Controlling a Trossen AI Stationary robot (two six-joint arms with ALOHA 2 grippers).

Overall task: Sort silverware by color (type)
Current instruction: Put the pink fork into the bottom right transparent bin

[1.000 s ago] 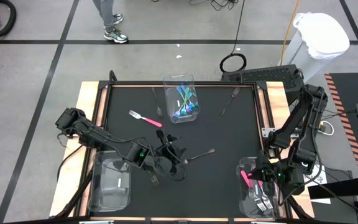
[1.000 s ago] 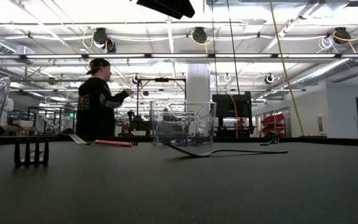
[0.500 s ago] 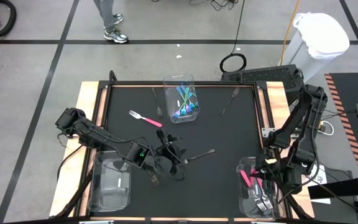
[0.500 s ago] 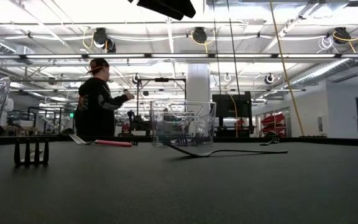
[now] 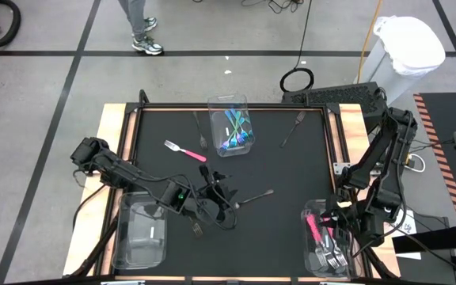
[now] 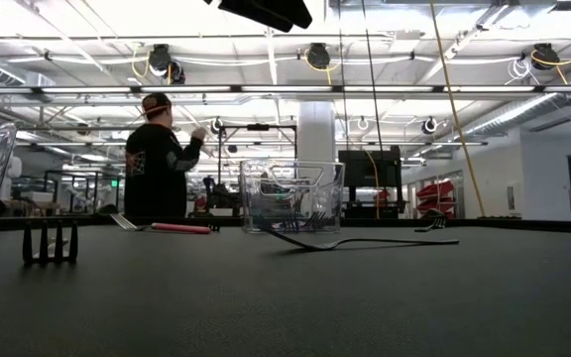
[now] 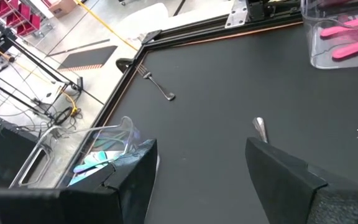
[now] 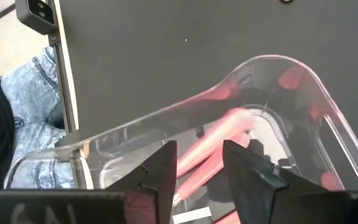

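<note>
Blurring behind the bin wall (image 8: pixel 166 118), pink handles (image 8: pixel 210 146) lose outline.

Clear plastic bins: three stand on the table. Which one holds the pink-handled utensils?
The bin at the table's near right corner, under the right gripper. The far-centre bin holds teal ones; the near-left bin holds none.

Three clear rectangular plastic bins stand on the black counter: one at the far edge (image 5: pixel 229 119), one at the near left corner (image 5: pixel 142 233), one at the near right corner (image 5: pixel 328 241). One pink-handled fork (image 5: pixel 184 150) lies loose on the counter, with at least four dark grey forks; the near right bin holds at least three pink-handled utensils (image 5: pixel 314 229). Pieces inside the far bin overlap too much to count.
</note>
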